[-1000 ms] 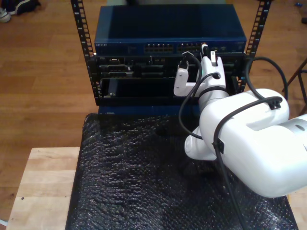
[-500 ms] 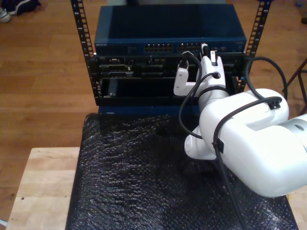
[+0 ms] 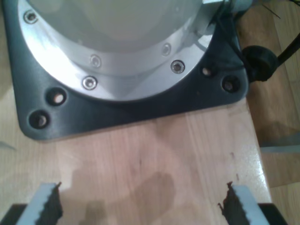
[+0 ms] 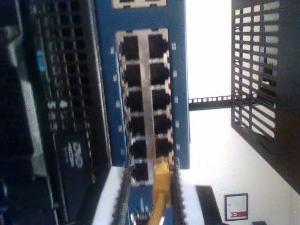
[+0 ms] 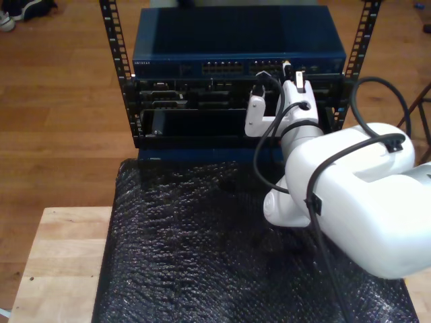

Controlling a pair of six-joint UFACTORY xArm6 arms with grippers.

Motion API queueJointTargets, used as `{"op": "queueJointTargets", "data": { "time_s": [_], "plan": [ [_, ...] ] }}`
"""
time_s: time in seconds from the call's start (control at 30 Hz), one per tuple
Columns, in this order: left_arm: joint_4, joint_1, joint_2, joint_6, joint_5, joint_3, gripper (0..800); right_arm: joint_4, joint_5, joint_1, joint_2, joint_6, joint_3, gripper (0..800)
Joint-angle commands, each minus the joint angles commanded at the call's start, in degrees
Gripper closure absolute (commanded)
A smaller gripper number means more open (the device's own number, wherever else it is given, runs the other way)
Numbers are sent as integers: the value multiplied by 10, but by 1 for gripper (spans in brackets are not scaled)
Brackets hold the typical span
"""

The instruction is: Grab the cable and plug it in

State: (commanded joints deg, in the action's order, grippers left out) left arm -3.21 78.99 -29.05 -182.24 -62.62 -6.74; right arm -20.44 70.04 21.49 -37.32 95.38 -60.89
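Cable (image 4: 160,187) cut off at the second wrist view's edge, its run behind the plug hidden; plug tip blurred against the blue switch (image 4: 180,89), seated or merely touching a port not tellable; my second gripper (image 5: 288,70) too small in the exterior view to judge its jaws; port labels on the switch blurred beyond reading; my first gripper (image 3: 140,206) cropped, just 2 serrated fingertips (image 3: 47,204) visible; round metal base (image 3: 117,51) cropped at the frame edge.
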Motion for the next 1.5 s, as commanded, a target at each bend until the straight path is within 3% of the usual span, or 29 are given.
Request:
{"op": "queueJointTargets", "data": {
  "time_s": [0.47,0.7,0.83,1.27,1.5],
  "plan": [
    [0,-1,0,0,0,0,0,1,-73,3,128,0,134,483],
    [0,-1,0,0,0,0,0,25,-188,-5,228,1,198,394],
    [0,-1,0,0,0,0,0,47,-271,-37,295,2,227,298],
    [0,0,0,0,0,0,0,176,-547,-193,435,2,240,186],
    [0,-1,0,0,0,0,0,193,-673,-274,462,14,235,160]
  ]
}}
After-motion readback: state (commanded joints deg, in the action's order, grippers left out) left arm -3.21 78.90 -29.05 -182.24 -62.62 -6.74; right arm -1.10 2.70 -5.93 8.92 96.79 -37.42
